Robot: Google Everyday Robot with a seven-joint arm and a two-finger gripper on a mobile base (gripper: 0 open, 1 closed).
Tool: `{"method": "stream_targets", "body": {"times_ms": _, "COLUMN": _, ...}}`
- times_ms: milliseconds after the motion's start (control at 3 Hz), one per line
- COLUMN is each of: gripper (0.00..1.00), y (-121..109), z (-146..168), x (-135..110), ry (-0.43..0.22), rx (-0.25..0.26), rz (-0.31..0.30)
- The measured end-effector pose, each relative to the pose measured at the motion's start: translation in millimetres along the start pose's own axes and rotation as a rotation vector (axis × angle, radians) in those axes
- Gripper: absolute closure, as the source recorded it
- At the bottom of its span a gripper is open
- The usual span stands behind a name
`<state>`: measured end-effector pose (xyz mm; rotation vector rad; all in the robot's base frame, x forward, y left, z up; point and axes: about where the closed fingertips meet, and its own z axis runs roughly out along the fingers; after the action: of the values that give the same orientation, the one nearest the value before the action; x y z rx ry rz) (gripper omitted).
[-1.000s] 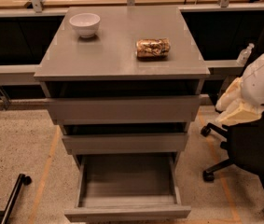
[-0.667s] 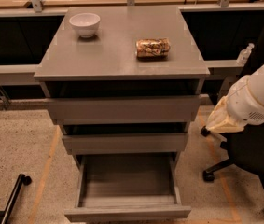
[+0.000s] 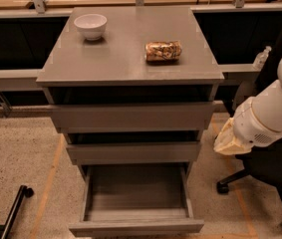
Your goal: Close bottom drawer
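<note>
The grey cabinet [image 3: 130, 63] has three drawers. The bottom drawer [image 3: 135, 227] is pulled far out toward me, and its shallow grey box shows nothing inside. The two drawers above it stand out only a little. My white arm comes in from the right, and its gripper [image 3: 226, 141] hangs beside the cabinet's right side at about the height of the middle drawer [image 3: 133, 152]. It is apart from the cabinet and well above the bottom drawer's front.
A white bowl [image 3: 90, 25] and a drink can [image 3: 163, 51] sit on the cabinet top. A black office chair [image 3: 272, 176] stands right of the cabinet behind my arm. A black wheeled leg [image 3: 12, 208] lies on the speckled floor at lower left. Light wooden desks run behind.
My arm has moved down and to the left, bringing the gripper closer to the cabinet's right side. The drawers have not moved.
</note>
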<state>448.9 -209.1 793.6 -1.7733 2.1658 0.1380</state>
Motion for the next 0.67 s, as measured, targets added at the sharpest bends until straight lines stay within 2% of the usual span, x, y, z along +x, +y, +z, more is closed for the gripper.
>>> {"method": "stream_targets", "body": {"times_ms": 333, "gripper": 1.0, "y": 20, "z": 64, "x": 17, "ry": 0.006, "rx": -0.071, "rz": 0.021}}
{"method": "stream_targets", "body": {"times_ms": 667, "gripper": 1.0, "y": 41, "z": 131, "x": 36, "ry": 0.0, "rx": -0.125, "rz": 0.081}}
